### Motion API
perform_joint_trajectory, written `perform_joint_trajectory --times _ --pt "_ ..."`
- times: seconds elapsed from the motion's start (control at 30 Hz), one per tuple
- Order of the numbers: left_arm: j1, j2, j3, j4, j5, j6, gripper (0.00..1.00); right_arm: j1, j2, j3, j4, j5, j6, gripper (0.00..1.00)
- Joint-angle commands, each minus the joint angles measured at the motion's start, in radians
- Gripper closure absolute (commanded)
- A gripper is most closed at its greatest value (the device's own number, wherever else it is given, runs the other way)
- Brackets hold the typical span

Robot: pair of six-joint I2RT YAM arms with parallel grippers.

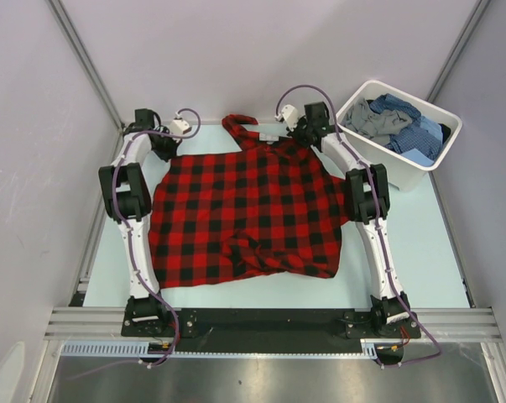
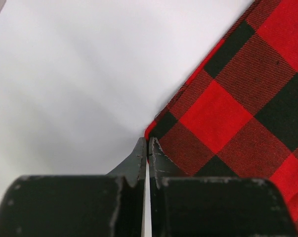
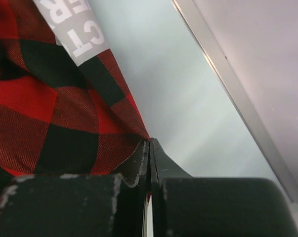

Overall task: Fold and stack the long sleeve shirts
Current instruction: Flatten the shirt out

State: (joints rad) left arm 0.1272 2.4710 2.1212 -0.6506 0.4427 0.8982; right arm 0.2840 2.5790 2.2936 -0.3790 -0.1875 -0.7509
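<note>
Shirt (image 1: 244, 214) flat on table (image 1: 429, 252), tub (image 1: 385, 159) far right, probably shirts (image 1: 399, 126) inside

The overhead view is lit brightly and evenly from above, with only faint, soft shadows cast on the pale tabletop (image 1: 404, 260). A dull sheen is seen on the metal strip (image 1: 261, 378) at the near edge. The red-and-black check shirt (image 1: 244, 210) is rendered with saturated colour and crisp squares. In the left wrist view the tabletop is washed out almost to white, and a soft shadow is thrown beside the left tool (image 2: 148, 148). The right tool (image 3: 149, 148) is shown dark and underexposed, and the label (image 3: 77, 29) is slightly blurred.
</note>
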Motion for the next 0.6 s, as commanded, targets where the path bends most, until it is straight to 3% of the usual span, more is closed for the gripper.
perform_joint_trajectory --times 0.0,0.47,0.57 --pt "0.043 -0.086 0.052 0.040 0.082 -0.051 1.00 -0.025 -0.057 0.024 0.048 -0.001 0.065 1.00" --pt "0.054 -0.122 0.013 0.063 0.120 -0.039 1.00 -0.060 -0.046 0.069 -0.003 -0.122 0.295 1.00" --pt "0.048 -0.113 0.013 0.065 0.108 -0.041 1.00 -0.045 -0.030 0.098 -0.044 -0.086 0.289 0.69"
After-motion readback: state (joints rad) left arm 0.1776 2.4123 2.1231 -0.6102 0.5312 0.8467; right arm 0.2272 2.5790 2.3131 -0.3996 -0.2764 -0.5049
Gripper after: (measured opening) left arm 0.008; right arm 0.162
